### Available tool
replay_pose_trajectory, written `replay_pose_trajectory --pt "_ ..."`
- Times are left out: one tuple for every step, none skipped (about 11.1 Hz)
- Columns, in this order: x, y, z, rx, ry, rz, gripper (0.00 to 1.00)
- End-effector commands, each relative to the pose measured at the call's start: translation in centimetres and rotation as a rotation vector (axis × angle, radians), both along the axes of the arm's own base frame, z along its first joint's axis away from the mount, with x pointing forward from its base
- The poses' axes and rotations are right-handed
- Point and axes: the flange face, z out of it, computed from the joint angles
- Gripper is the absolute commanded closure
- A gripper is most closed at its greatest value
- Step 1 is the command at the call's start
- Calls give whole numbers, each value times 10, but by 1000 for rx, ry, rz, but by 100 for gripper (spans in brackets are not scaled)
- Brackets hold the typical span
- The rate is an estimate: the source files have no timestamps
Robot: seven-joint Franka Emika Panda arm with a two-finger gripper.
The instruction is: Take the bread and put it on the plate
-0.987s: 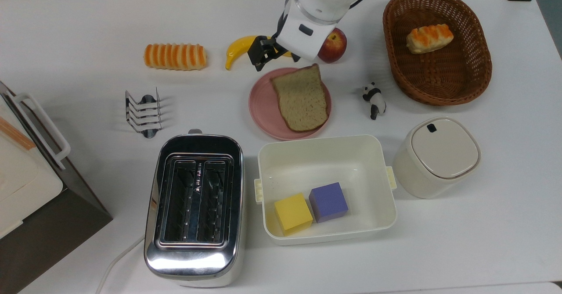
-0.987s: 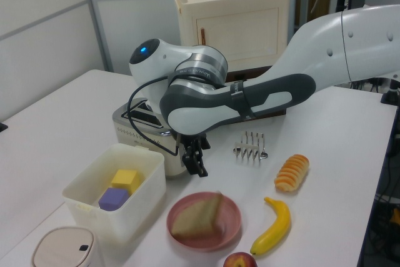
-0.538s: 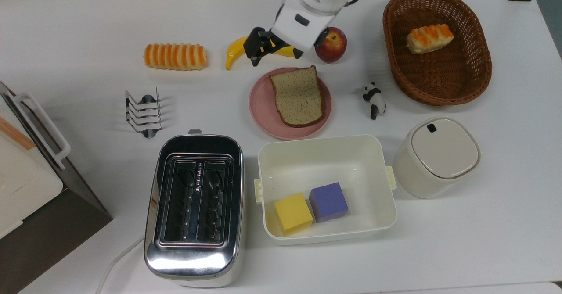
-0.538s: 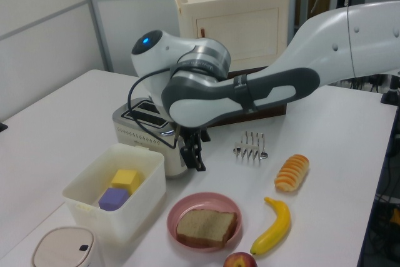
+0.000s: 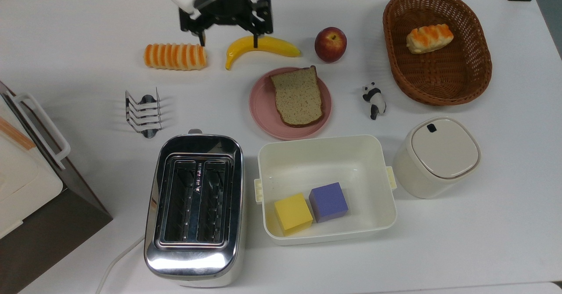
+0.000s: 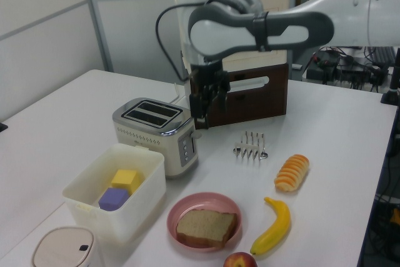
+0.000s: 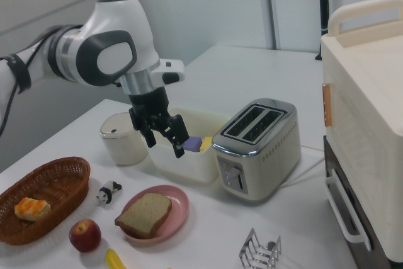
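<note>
My gripper [image 5: 228, 33] hangs empty w/ fingers spread wide, high over the table's far side in the top view, above the gap btwn the striped roll [image 5: 175, 56] and the banana [image 5: 259, 47]. The bread [image 5: 298, 96] lies flat on the plate [image 5: 262, 105], all but one corner inside the rim, crust corner toward the apple [image 5: 330, 44]; nothing touches it, so I judge the task done, and being up and clear of the plate makes sense, no reason to hover over a placed slice. Room for moving: I'm well above everything, so sideways travel is free. Lower down it's tighter: the plate is hemmed by the white tub [image 5: 325, 151] just beside its near edge, banana and apple near its far edge, the panda figure [image 5: 374, 99] on the top view's right. Toaster [image 5: 194, 202] and toast rack [image 5: 143, 113] sit on the top view's left, basket [image 5: 436, 87] well apart on the right. In the left view the big cream cabinet [image 6: 240, 14] stands behind me, so I'd avoid backing toward it. Best open table is the bare strip at the top view's far left.
</note>
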Motion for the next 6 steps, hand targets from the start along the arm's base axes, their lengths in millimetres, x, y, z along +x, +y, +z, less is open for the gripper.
replay_pose_trajectory --pt "-22 0 16 26 17 -33 0" --pt "-21 -3 17 26 15 -36 0" --pt "-23 -3 19 24 12 -36 0" --pt "-24 -4 22 19 9 -35 0" --pt "-24 -4 21 18 9 -35 0" --pt "-24 -4 22 18 8 -35 0"
